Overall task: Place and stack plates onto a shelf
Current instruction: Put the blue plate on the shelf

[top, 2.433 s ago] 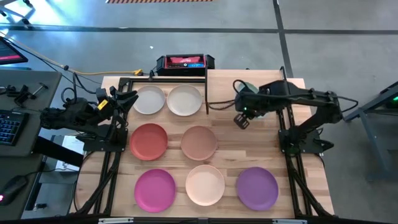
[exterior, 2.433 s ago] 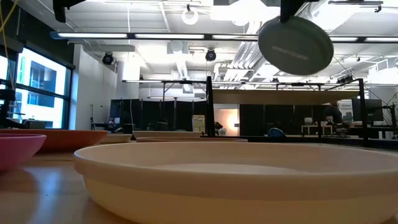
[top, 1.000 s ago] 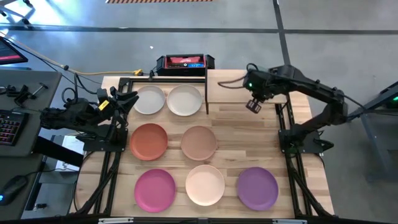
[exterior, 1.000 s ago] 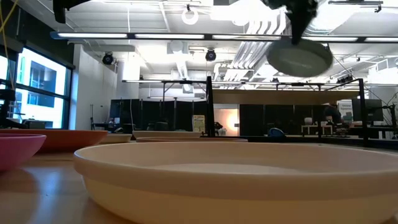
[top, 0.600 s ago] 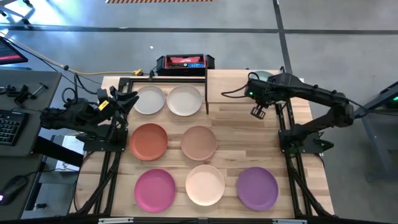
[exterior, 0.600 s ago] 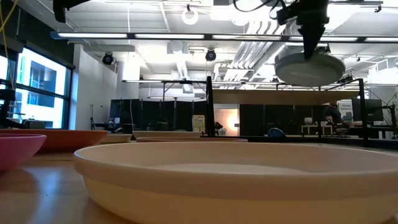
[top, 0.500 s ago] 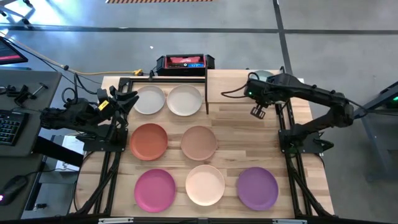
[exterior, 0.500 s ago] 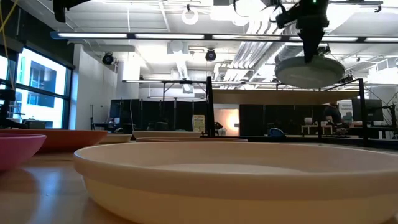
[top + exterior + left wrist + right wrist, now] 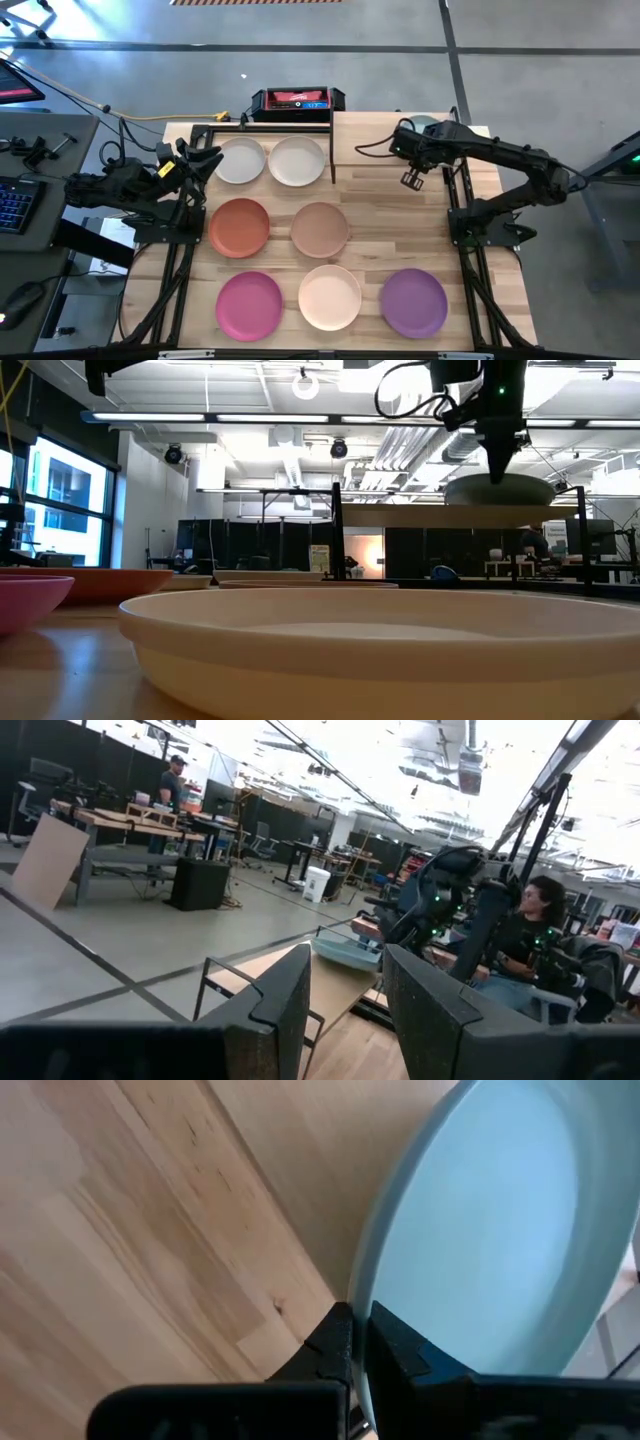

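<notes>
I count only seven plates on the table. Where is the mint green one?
The mint green plate is pinched at its rim by the right gripper, held level above the shelf at the table's far right, seen in the high view.

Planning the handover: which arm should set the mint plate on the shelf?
Right: its pincer already grips the round matte mint-green plate's rim above the light-wood shelf.

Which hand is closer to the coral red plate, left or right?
Left. The left hand waits just beyond the coral red plate; the right hand is across the table.

right arm [image 9: 480, 152] hides most of the mint plate [image 9: 424, 123]; peach plate [image 9: 400, 650] cut off below
</notes>
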